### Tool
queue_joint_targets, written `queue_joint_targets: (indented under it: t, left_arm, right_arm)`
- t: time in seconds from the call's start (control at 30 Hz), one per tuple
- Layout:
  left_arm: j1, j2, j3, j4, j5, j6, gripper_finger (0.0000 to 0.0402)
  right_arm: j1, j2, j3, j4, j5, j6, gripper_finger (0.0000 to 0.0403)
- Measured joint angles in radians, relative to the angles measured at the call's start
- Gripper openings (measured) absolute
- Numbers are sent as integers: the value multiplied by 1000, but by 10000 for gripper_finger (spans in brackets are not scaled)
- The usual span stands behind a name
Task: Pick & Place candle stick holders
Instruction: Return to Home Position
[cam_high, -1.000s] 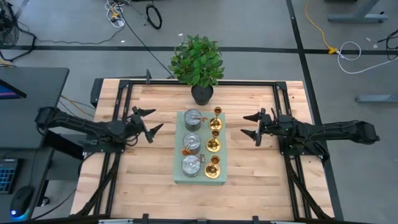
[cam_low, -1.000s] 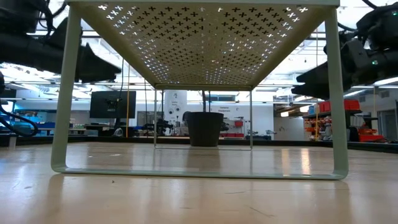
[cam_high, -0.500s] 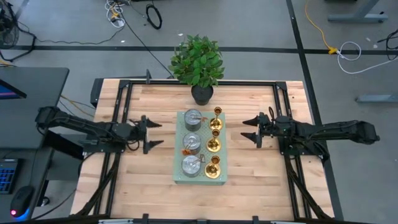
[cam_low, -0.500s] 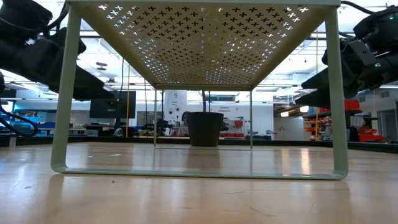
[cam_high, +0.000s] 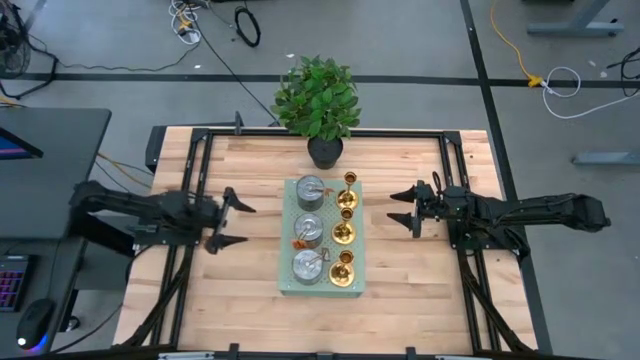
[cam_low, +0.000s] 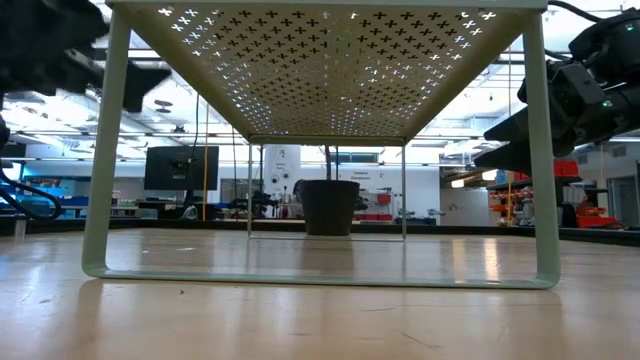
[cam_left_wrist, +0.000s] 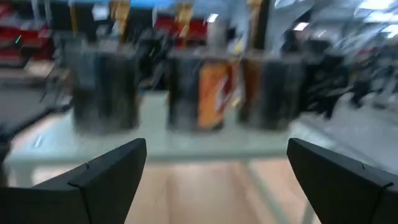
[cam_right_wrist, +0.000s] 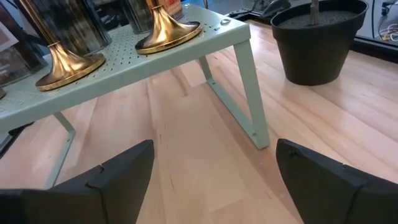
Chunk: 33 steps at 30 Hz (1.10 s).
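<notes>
Wooden worktop (cam_high: 420, 290) with green shelf (cam_high: 320, 290): three gold candle holders (cam_high: 343, 232) and three silver tins (cam_high: 308, 228) are lined up on it; left claw (cam_high: 248, 225) and right claw (cam_high: 392, 207) are held wide open at either side.

**Both arms raised, grippers wide open**

Left arm is seen reaching in from the left side, held raised, with the left gripper (cam_high: 245, 224) pointed inward. Its fingers (cam_left_wrist: 106, 177) are parted wide and nothing is held between them. Right arm is extended almost straight in from the right side, with the right gripper (cam_high: 392, 205) aimed inward too, fingers spread apart and nothing gripped. The two grippers are set well apart, facing each other.
</notes>
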Motion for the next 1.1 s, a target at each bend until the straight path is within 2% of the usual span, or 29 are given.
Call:
queue_joint_targets:
  t: [0.13,0.23,1.1]
  left_arm:
    - [0,-110,0,1,18,2,399]
    - [0,-145,0,-3,-7,23,399]
    - [0,-141,0,-3,-18,28,399]
  right_arm:
    - [0,0,0,0,0,0,340]
    - [0,0,0,3,0,0,340]
    - [0,1,0,9,0,0,340]
